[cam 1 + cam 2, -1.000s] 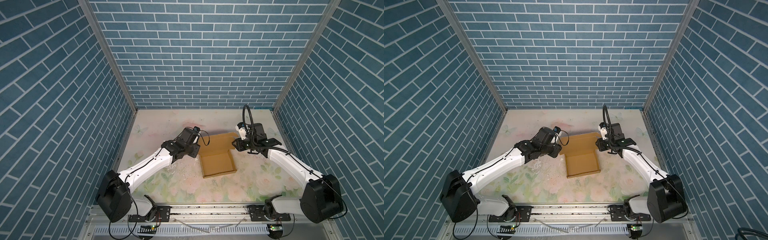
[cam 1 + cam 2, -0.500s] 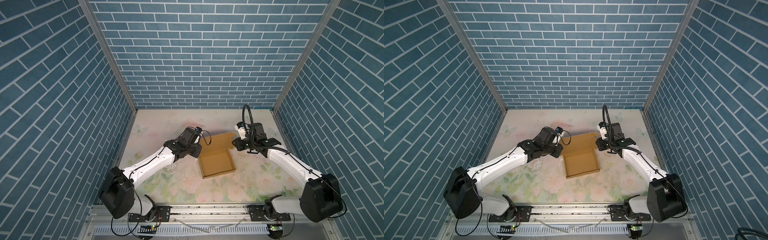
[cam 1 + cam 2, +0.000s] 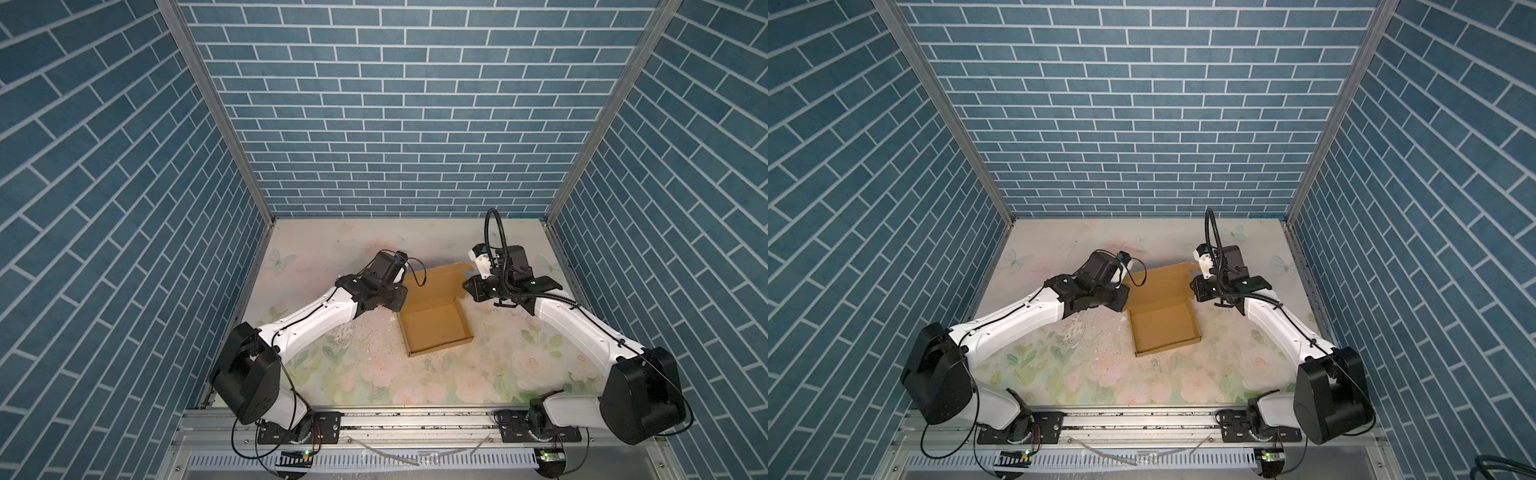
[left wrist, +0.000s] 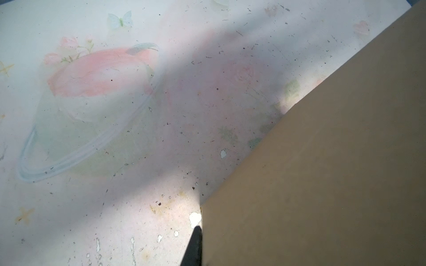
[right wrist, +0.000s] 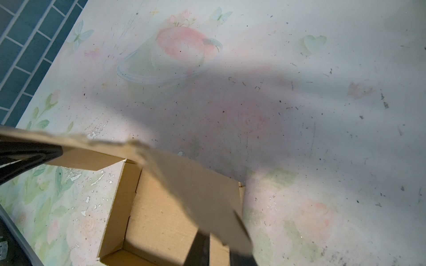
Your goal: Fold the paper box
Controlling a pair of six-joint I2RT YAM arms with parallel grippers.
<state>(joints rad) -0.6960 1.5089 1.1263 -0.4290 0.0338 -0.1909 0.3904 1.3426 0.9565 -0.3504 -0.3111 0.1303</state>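
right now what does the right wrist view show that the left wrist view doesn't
Only the right wrist view: the box's open tray with its walls, the raised lid's edge, and the blue brick wall. Only the left wrist view: little of its own, just a flat cardboard panel close up, filling a corner. Both: brown cardboard, the floral table and its pink planet print.

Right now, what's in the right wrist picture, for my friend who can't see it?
A brown box lies open on a flowery table, its flap tilted up across the picture. Black fingers are closing on the flap's edge.
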